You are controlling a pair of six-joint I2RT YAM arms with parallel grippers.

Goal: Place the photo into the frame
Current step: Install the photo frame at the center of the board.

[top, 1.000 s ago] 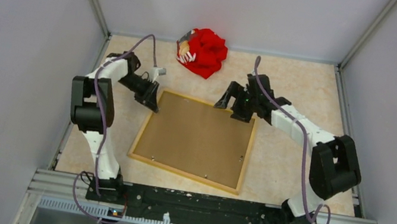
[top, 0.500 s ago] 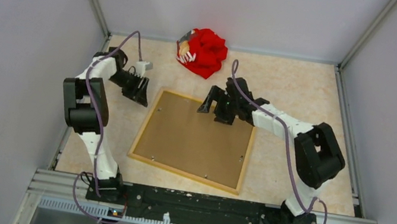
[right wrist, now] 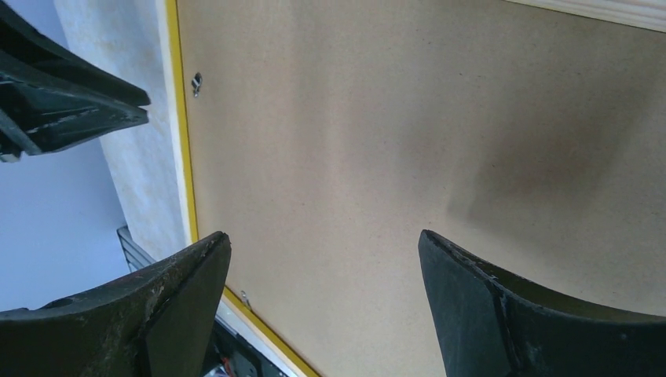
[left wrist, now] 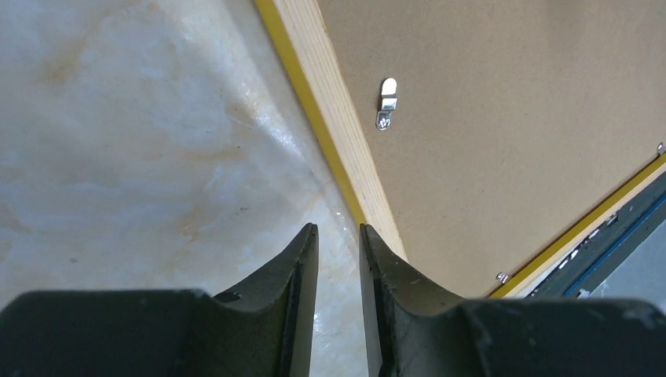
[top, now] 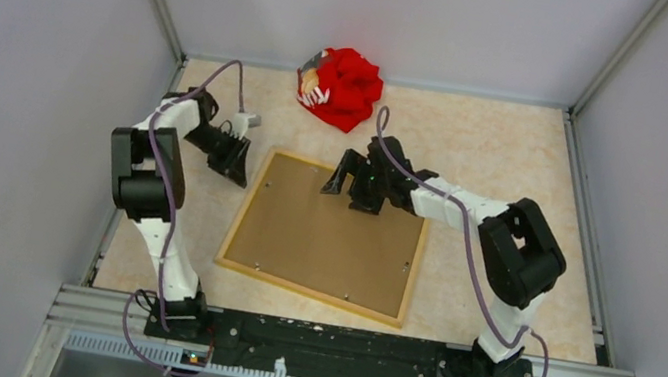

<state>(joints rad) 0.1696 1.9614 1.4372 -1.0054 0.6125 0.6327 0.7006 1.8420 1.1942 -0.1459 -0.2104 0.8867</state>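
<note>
The frame [top: 312,291] lies face down on the table, its light wood reverse up and its yellow edge showing in the left wrist view [left wrist: 338,118]. The plain brown backing board [top: 333,234] fills it. The photo is hidden. My left gripper [top: 239,172] hovers over the table just outside the frame's far left corner; its jaws stand a narrow gap apart with nothing between them [left wrist: 338,229]. My right gripper [top: 345,194] is wide open above the board near the frame's far edge [right wrist: 323,236], empty.
A red crumpled cloth item [top: 346,87] lies at the back of the table. Small metal clips [left wrist: 386,104] sit along the board's edges. Grey walls close in the left, right and back. The black rail [top: 326,339] runs along the near edge.
My right gripper has moved left from the frame's far right corner to over the board's far middle. My left gripper has drawn back off the frame's corner towards the left.
</note>
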